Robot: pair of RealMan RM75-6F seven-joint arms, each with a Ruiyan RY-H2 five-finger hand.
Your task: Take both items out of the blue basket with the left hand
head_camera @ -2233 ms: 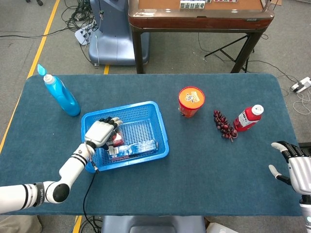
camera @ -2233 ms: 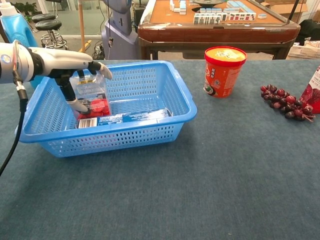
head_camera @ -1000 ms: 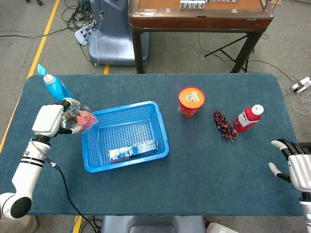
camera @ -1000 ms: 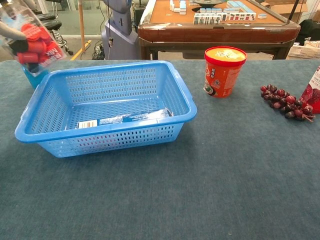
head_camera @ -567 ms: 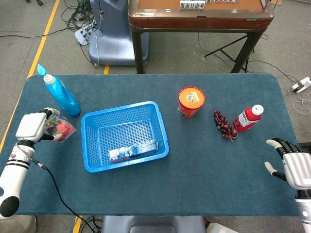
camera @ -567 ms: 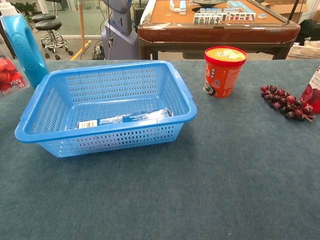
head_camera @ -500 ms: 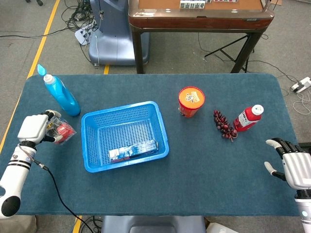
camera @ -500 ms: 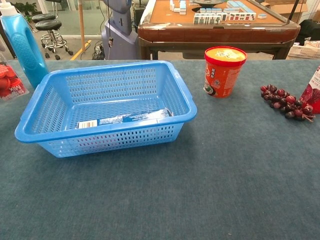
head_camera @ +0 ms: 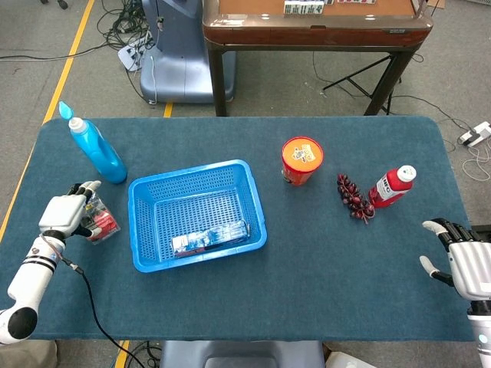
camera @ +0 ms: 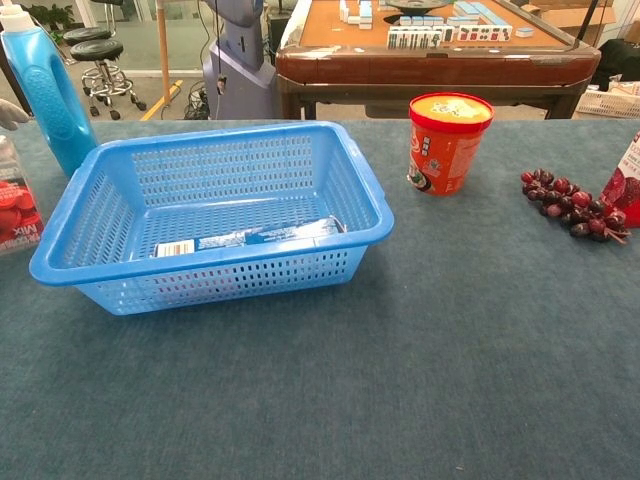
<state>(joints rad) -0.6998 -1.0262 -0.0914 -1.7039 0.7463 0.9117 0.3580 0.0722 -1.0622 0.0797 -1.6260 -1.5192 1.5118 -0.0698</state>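
Left robot hand (head_camera: 64, 211) seemingly loosening, fingers spread; right robot hand (head_camera: 465, 264) open.

Open basket (head_camera: 257, 201) top, only a flat blue packet (head_camera: 209, 236) inside; detergent bottle (head_camera: 97, 151) beyond its left corner.

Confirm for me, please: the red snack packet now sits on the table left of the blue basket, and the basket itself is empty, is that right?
Not quite. The red snack packet is indeed on the table left of the blue basket, by the left hand, but the basket is not empty: the head view shows a flat blue packet lying along its near side.
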